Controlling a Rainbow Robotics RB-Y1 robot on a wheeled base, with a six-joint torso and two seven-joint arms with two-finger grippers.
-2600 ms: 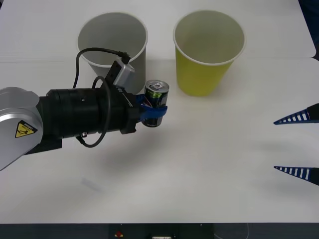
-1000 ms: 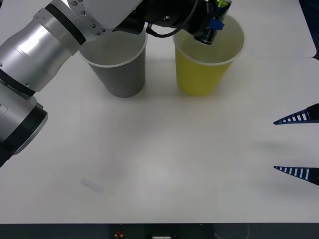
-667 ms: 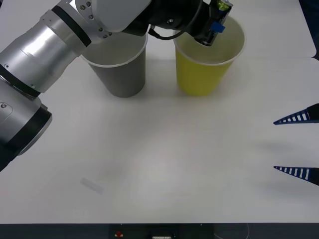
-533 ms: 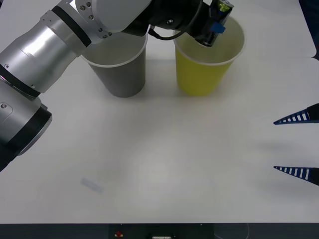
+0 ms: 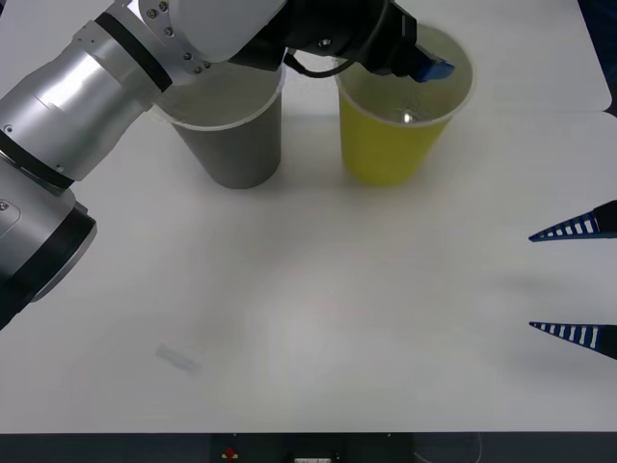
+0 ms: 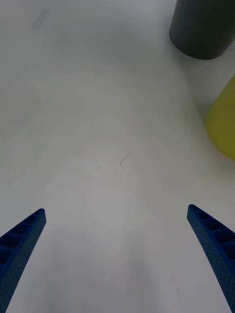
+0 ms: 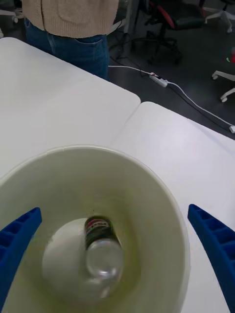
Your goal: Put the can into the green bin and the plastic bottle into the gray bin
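The can [image 7: 101, 246] lies inside the green bin [image 5: 390, 145], on its bottom, and its silver top glints in the front view [image 5: 409, 118]. My left gripper [image 5: 425, 66] hangs open just above that bin's rim with nothing in it. In the left wrist view its fingers [image 7: 18, 234] spread on either side of the bin's mouth [image 7: 161, 195]. The gray bin [image 5: 236, 145] stands upright just left of the green one, partly covered by my left arm. My right gripper [image 5: 530, 282] rests open at the table's right edge. The plastic bottle is out of view.
A small faint clear scrap [image 5: 178, 359] lies on the white table [image 5: 337, 309] at the front left. The right wrist view shows the gray bin [image 6: 203, 29] and the green bin [image 6: 224, 124] beyond bare tabletop.
My left gripper held the can tilted over the green bin. It has now opened, and the can has dropped to the bin's bottom. The right arm has not moved.
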